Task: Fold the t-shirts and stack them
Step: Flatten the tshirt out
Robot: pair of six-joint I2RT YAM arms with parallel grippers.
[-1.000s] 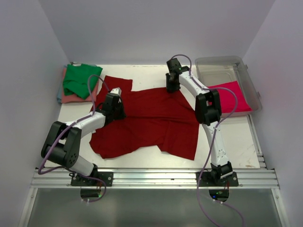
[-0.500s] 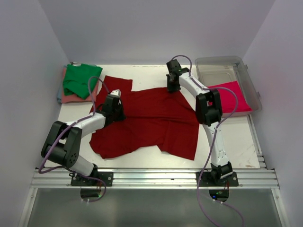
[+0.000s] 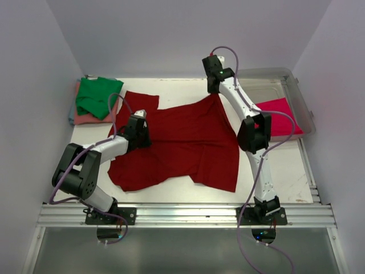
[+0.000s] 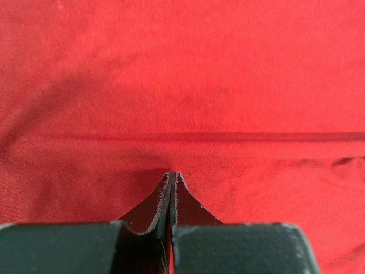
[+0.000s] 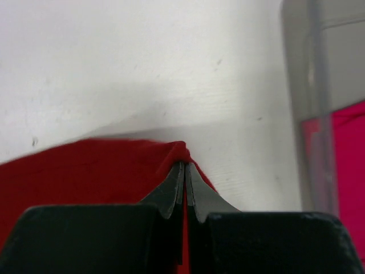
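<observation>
The large dark red t-shirt (image 3: pixel 182 142) lies spread over the middle of the table. My left gripper (image 3: pixel 140 128) sits low on its left part, shut with a pinch of the red cloth (image 4: pixel 182 74) at its tips (image 4: pixel 172 174). My right gripper (image 3: pixel 215 90) is shut on the shirt's far right corner (image 5: pixel 85 171) and holds it lifted toward the back of the table, its tips (image 5: pixel 184 164) pinching a bunched edge. A green t-shirt (image 3: pixel 97 97) lies on a salmon pink one (image 3: pixel 85 118) at the back left. A bright pinkish-red t-shirt (image 3: pixel 276 117) lies at the right.
A clear plastic tub (image 3: pixel 296 85) stands at the back right, with the bright pinkish-red shirt partly in it; its wall (image 5: pixel 311 114) is just right of my right gripper. White walls close in the left, back and right. The bare white table (image 3: pixel 285 165) shows at the front right.
My right gripper has moved up and toward the back, pulling the dark red shirt's far corner with it into a peak. The left gripper has hardly moved.
</observation>
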